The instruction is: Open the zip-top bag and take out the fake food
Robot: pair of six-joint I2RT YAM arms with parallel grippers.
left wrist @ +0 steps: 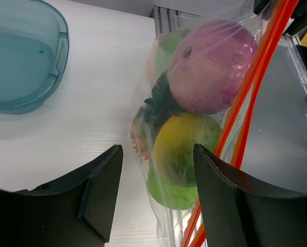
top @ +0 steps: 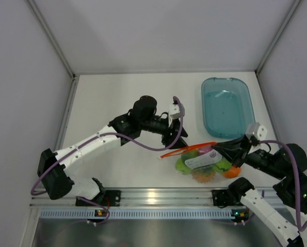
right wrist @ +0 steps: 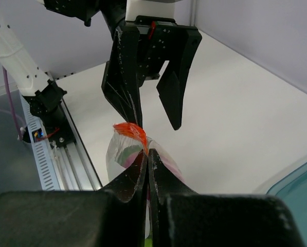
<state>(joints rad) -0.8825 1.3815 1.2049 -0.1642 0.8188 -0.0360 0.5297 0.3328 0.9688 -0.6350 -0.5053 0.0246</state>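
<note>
One zip-top bag [top: 202,163], strip [top: 186,150] leftward, in right end effector [right wrist: 147,154]; left end effector [right wrist: 157,124] spread

The left arm [top: 86,145] and right arm [top: 267,210] are white with black joints. A purple cable [top: 138,144] runs along each one. Each wrist has a small white box [top: 177,109]. The left gripper [right wrist: 157,122] has black pointy fingers [right wrist: 173,87]. Tiny dark screws [right wrist: 2,37] dot the white parts.

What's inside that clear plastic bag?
Through the bag show a pink ball, a yellow-green piece, a light green piece beside it and a dark green piece. Anything behind those is covered.
</note>
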